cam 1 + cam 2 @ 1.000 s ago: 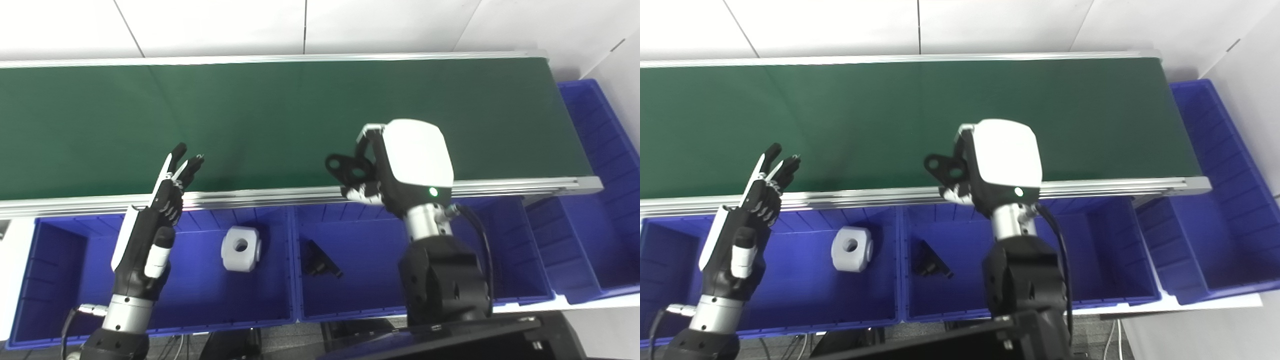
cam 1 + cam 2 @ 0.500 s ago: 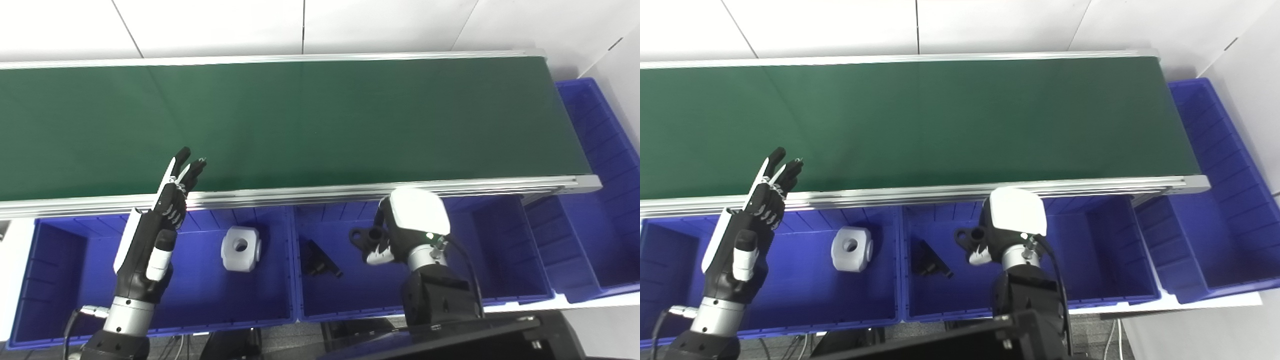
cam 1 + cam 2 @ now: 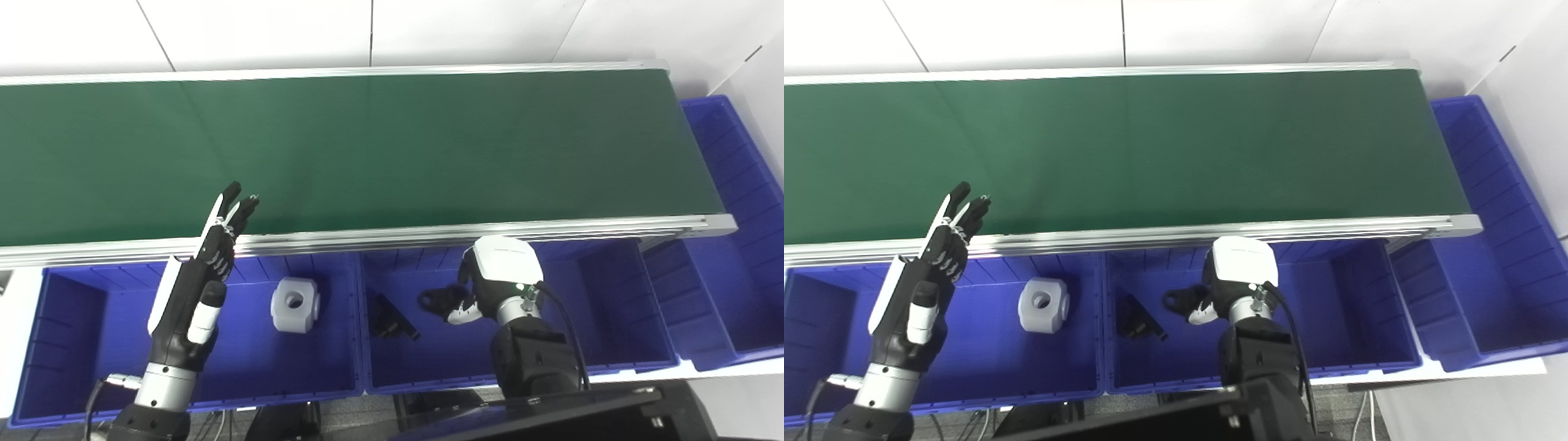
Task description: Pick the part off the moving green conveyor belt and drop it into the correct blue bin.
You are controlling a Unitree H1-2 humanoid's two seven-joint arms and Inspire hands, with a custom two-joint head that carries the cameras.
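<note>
Pickup looked done: we had our right hand [image 3: 490, 288] closed on the black part [image 3: 436, 300] low inside the middle blue bin [image 3: 618, 367], near its belt-side wall, release pending, while our left hand [image 3: 196, 288] hovered empty, fingers spread, at the conveyor belt [image 3: 367, 153] edge.

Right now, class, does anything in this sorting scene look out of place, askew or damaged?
Nothing stands out. The right hand holds a black part inside the middle blue bin, beside another black part. The white part lies alone in the left bin. The left hand is open.
</note>
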